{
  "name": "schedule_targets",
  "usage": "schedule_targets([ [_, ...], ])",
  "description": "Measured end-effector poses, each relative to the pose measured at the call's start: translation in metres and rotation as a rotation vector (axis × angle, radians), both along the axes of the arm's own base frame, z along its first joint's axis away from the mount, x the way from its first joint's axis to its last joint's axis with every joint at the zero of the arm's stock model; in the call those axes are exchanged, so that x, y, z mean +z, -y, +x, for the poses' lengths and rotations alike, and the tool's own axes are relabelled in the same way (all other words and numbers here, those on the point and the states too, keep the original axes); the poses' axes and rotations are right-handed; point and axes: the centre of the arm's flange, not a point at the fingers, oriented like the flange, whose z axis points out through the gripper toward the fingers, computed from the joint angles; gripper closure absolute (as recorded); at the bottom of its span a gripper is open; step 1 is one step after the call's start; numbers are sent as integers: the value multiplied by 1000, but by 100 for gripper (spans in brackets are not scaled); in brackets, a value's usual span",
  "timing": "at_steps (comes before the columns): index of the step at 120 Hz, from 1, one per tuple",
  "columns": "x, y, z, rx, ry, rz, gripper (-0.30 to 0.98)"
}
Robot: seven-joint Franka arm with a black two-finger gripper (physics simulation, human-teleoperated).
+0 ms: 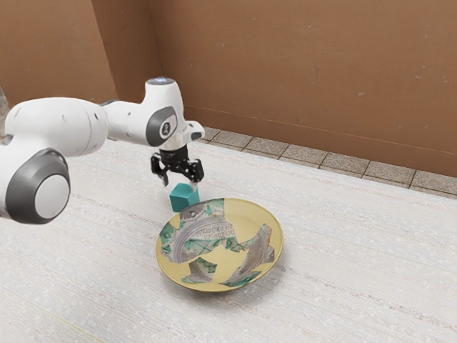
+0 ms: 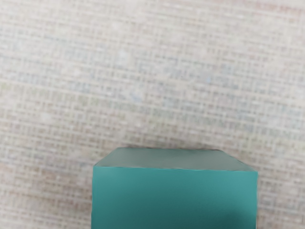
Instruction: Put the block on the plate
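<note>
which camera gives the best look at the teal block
The wrist view, for a close look: the teal block is large there, with two faces visible, though the lower edge cuts it off. The exterior view shows it smaller but places it better: under the end effector, near the rim of the plate.

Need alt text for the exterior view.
White robot arm with its black claw open over a teal block, near a yellow plate with patches of green-and-gray pattern. Pale table, brown walls behind.
</note>
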Motion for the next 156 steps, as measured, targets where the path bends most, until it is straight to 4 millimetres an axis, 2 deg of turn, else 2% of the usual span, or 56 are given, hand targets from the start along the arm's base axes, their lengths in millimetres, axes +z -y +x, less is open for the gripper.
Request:
schedule_targets([
  [14,-6,9,3,13,18,-2,0],
  [50,-26,9,2,54,12,8,1],
  [78,-32,10,1,65,6,24,23],
  [108,-32,9,1,83,8,30,32],
  [130,-18,1,1,108,24,28,34],
  [146,18,1,-3,121,62,11,35],
  [156,50,12,-13,113,90,-4,35],
])
